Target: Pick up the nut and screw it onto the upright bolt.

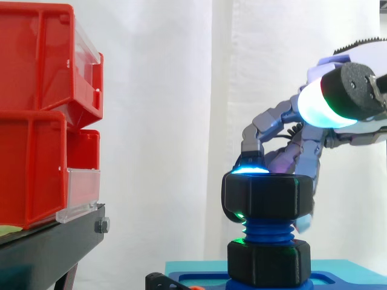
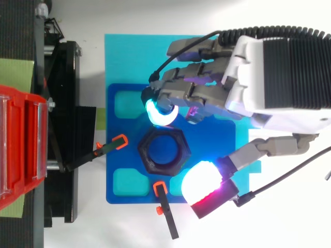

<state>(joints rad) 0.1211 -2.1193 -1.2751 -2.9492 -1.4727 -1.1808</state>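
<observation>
A black hex nut sits on the top of the upright blue threaded bolt, with blue thread showing beneath it. A second black nut sits at the bolt's foot on the blue base plate. From above, the top nut is seen as a ring at the plate's middle. My hand reaches in from the right. Its fingers bend loosely down at the nut's far side, and one cyan fingertip is down behind the nut. The thumb is raised and stands apart from the nut.
Red bins stand on a black stand to the left of the bolt. Two black clamps with orange tips lie by the nut on the blue plate. A cyan mat lies under the plate.
</observation>
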